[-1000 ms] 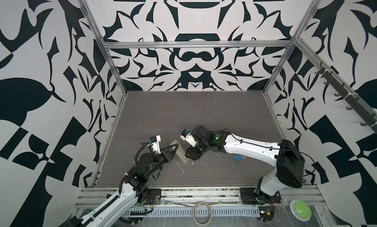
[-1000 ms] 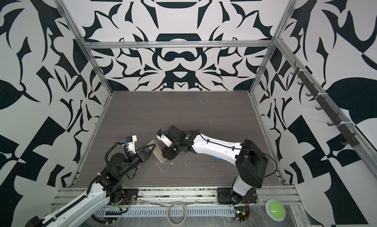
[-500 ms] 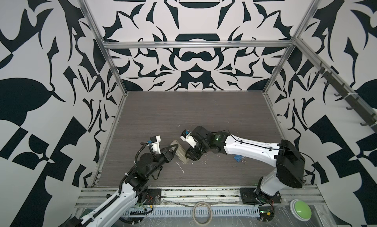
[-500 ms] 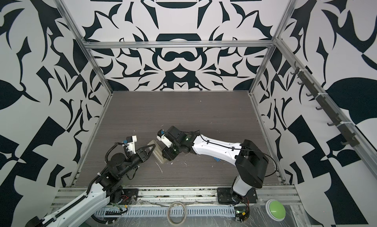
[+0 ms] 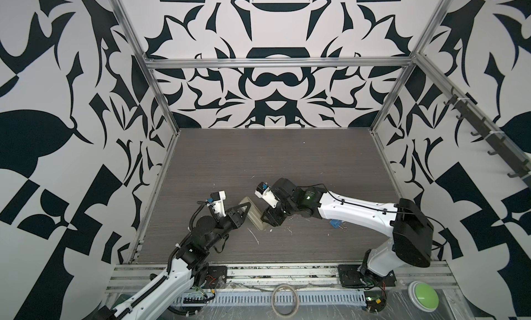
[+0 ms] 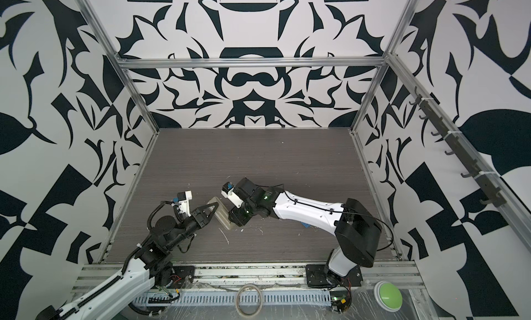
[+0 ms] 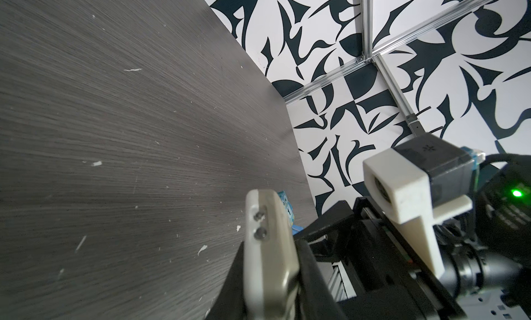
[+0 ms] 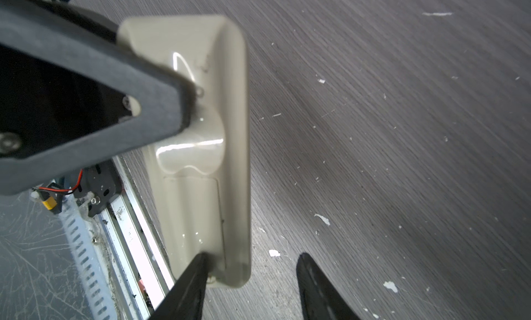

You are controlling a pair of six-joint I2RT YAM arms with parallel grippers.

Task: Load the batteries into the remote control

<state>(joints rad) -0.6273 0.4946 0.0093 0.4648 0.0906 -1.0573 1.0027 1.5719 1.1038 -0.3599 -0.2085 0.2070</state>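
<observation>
left hand (image 5: 244, 210) is clamped on the remote control (image 5: 253, 215), jaws narrow on its two long sides, nearer its far-left end. remote is held on edge, beige back twd the right arm, slanting from far-left to near-right in both top views (image 6: 221, 215). it sits in the front-middle of the table (image 5: 287, 160), between the 2 arms; can't tell if its low end touches the surface.

right hand (image 8: 253, 256) is part open, not gripping. one finger (image 8: 198, 269) touches the back face at the remote's (image 8: 207, 189) near end, right by the short edge and next to the seam of the bay cover. the other finger (image 8: 313, 275) stands apart from the remote's long edge, over bare table w/ white flecks (image 8: 321, 218). left hand's finger (image 8: 100, 103) covers the upper part of the back.

left wrist view shows the remote's (image 7: 267, 246) top end w/ 2 small dots, rounded corners.

room: open table runs from both hands to the back wall; side rails well apart from either hand. the front edge is the near one. a small blue thing (image 5: 334, 224) lies by the right forearm.
</observation>
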